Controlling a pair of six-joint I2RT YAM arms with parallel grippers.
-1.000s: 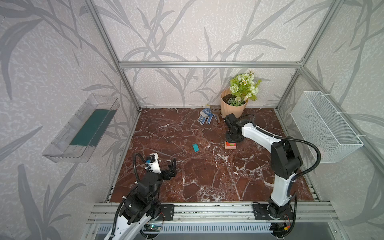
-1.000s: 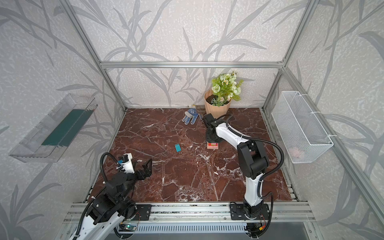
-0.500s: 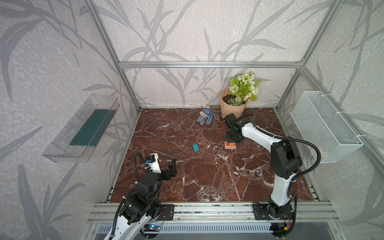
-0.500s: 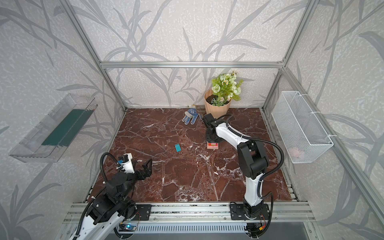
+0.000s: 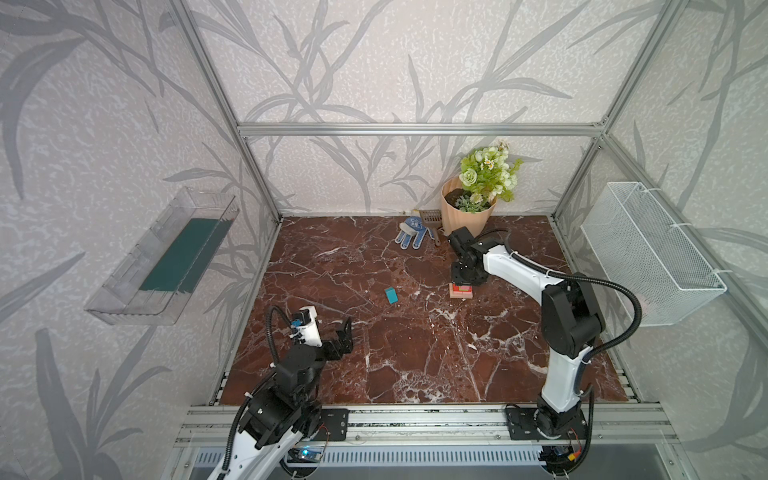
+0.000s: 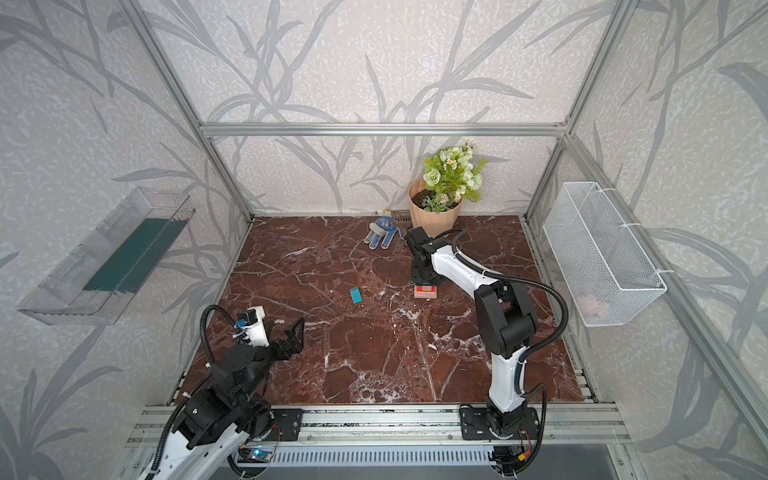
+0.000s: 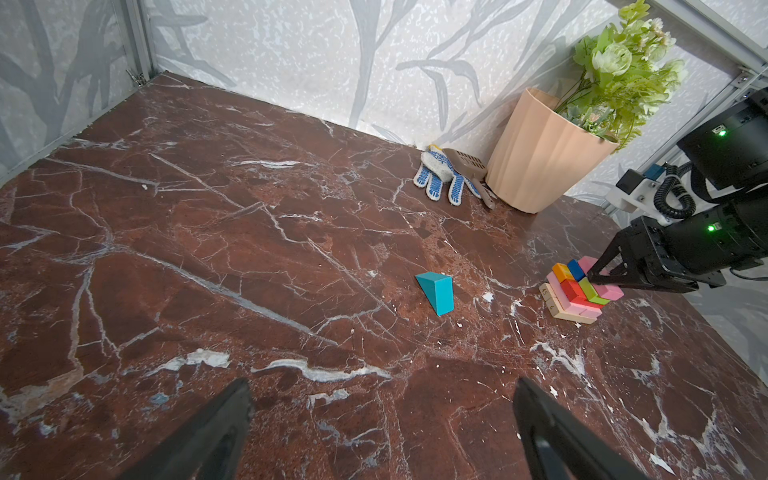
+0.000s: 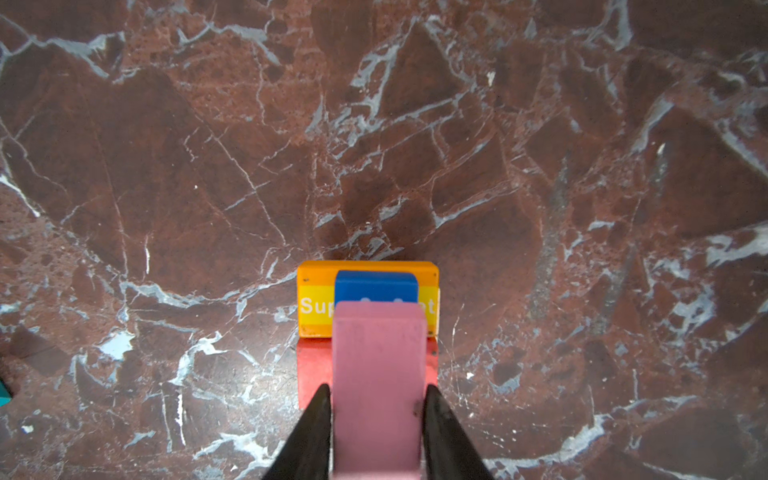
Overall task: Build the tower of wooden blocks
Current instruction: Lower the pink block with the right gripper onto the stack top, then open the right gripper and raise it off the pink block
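The tower [image 5: 461, 291] [image 6: 425, 291] stands as a low stack right of the floor's middle in both top views. In the left wrist view the tower [image 7: 579, 291] shows tan, pink, red, green, orange and blue layers. My right gripper [image 5: 462, 283] [image 8: 378, 392] points straight down over it, opening around a pink block [image 8: 379, 374] that lies on the stack above the blue cube [image 8: 376, 286], orange block [image 8: 316, 291] and red block [image 8: 311, 365]. A teal wedge block [image 5: 391, 295] [image 7: 436, 292] lies alone to the left. My left gripper [image 5: 347, 328] [image 7: 382, 390] hovers open and empty near the front left.
A peach flowerpot [image 5: 465, 212] with green flowers stands at the back wall, with a blue-dotted glove [image 5: 411, 235] and a small scoop [image 5: 430, 216] beside it. A white wire basket [image 5: 648, 249] hangs on the right wall, a clear tray [image 5: 166, 257] on the left wall.
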